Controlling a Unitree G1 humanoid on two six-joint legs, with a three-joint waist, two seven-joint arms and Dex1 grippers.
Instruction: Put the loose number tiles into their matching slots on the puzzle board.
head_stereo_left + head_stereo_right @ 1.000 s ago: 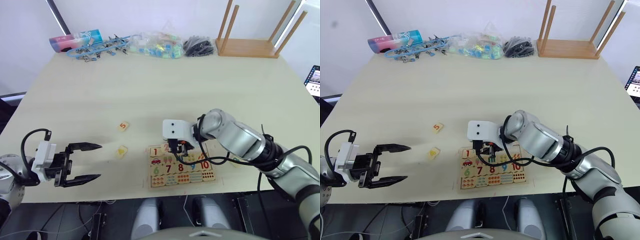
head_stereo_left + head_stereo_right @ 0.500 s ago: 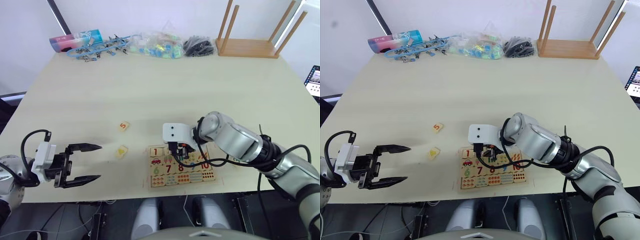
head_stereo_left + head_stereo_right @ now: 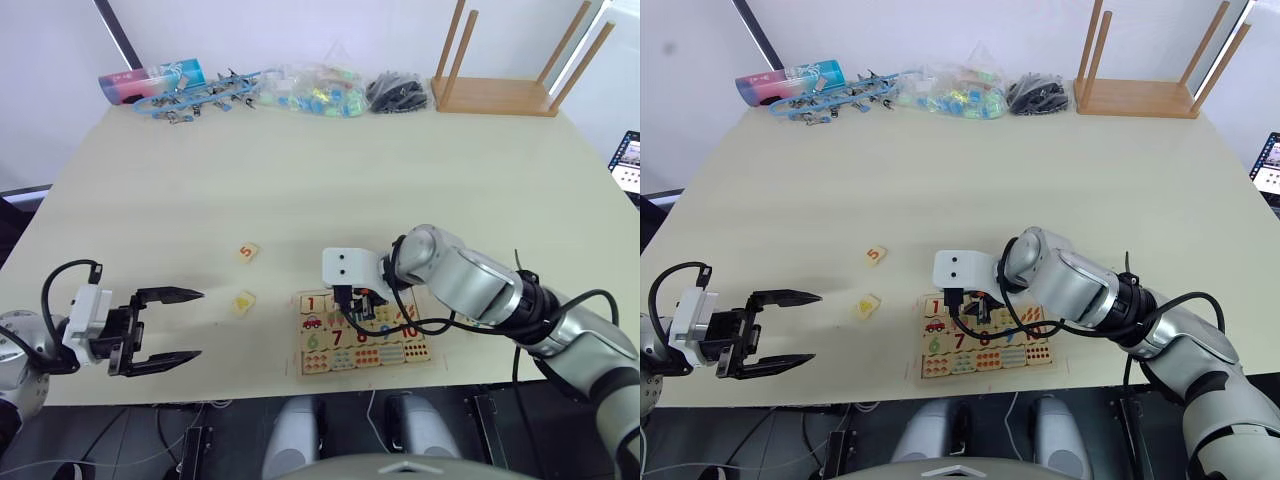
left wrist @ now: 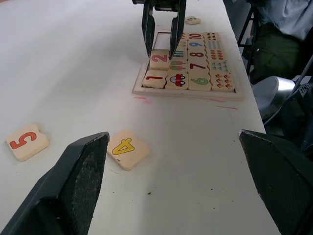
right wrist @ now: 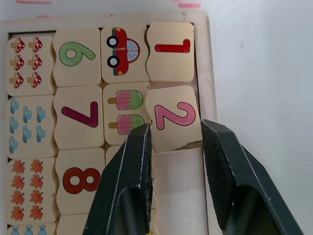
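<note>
we see a pale bench (image 3: 300,170) with the puzzle board (image 3: 362,332) at its near edge. our right end effector (image 5: 173,139) stands over the board's first row, its fingers parted around the 2 tile (image 5: 175,117), which sits slightly tilted beside the seated 1 tile (image 5: 170,51); whether they still touch it we cannot tell. the 4 tile (image 4: 126,148) and 5 tile (image 4: 26,141) lie loose left of the board. our left end effector (image 3: 165,326) hovers wide open and empty, further left.
</note>
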